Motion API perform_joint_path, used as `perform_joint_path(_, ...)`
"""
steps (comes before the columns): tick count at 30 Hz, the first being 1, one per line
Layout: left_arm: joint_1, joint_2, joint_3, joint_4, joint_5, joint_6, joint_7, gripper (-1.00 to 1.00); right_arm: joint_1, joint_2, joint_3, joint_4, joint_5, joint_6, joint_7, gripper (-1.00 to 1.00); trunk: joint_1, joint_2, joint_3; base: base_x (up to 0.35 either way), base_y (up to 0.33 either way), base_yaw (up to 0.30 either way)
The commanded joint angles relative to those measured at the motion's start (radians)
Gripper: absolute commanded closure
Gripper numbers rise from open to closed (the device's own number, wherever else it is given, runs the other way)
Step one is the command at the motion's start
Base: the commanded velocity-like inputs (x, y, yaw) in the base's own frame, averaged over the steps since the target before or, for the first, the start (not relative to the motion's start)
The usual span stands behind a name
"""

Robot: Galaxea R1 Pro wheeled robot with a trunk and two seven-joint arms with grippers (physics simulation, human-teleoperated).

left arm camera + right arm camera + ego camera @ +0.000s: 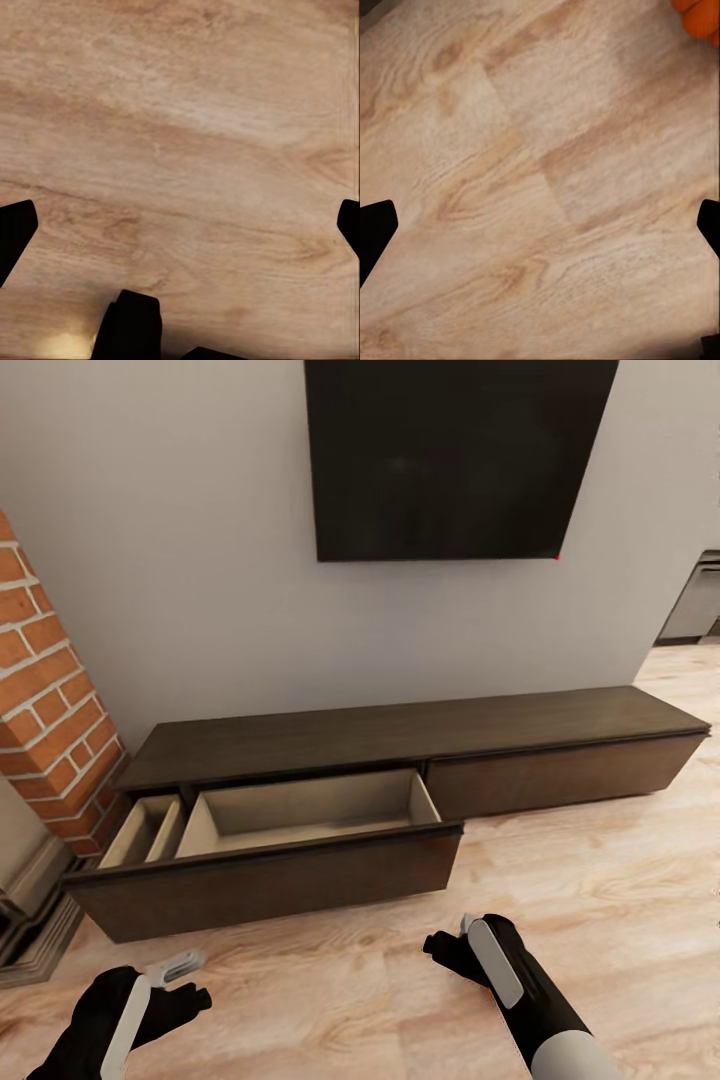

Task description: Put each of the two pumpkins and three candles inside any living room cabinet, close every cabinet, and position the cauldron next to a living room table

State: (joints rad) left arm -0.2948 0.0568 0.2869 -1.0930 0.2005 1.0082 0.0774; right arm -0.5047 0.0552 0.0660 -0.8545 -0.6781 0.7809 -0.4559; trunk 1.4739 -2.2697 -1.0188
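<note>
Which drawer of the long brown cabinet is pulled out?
The wide left drawer of the cabinet, nearest the brick wall, is pulled out, showing its pale empty inside. The right drawer sits flush, shut.

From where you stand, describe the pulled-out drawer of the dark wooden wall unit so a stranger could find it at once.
Below the black wall-mounted screen runs a long low dark-brown wooden cabinet on the pale plank floor. Its open drawer sits at the end nearest the red brick column. Unlike the shut drawer front beside it, it juts forward, showing bare beige compartments, one narrow and one wide.
</note>
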Motion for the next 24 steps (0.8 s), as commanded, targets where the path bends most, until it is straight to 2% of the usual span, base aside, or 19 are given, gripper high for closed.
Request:
perform_joint_path(1,0.000,0.000,0.000,0.000,0.000,0.000,0.000,-1.00,0.000,0.000,0.000,0.000,0.000,0.000,0.000,-1.00,0.000,0.000,0.000,0.155,-0.287,0.000)
perform_joint_path(10,0.000,0.000,0.000,0.000,0.000,0.000,-0.002,-1.00,0.000,0.000,0.001,0.000,0.000,-0.002,0.001,-1.00,0.000,0.000,0.000,0.224,-0.173,0.000)
perform_joint_path(24,0.000,-0.001,0.001,-0.001,0.000,0.000,-0.001,-1.00,0.000,0.000,0.002,0.003,0.002,-0.003,-0.001,-1.00,0.000,0.000,0.000,0.028,-0.277,0.000)
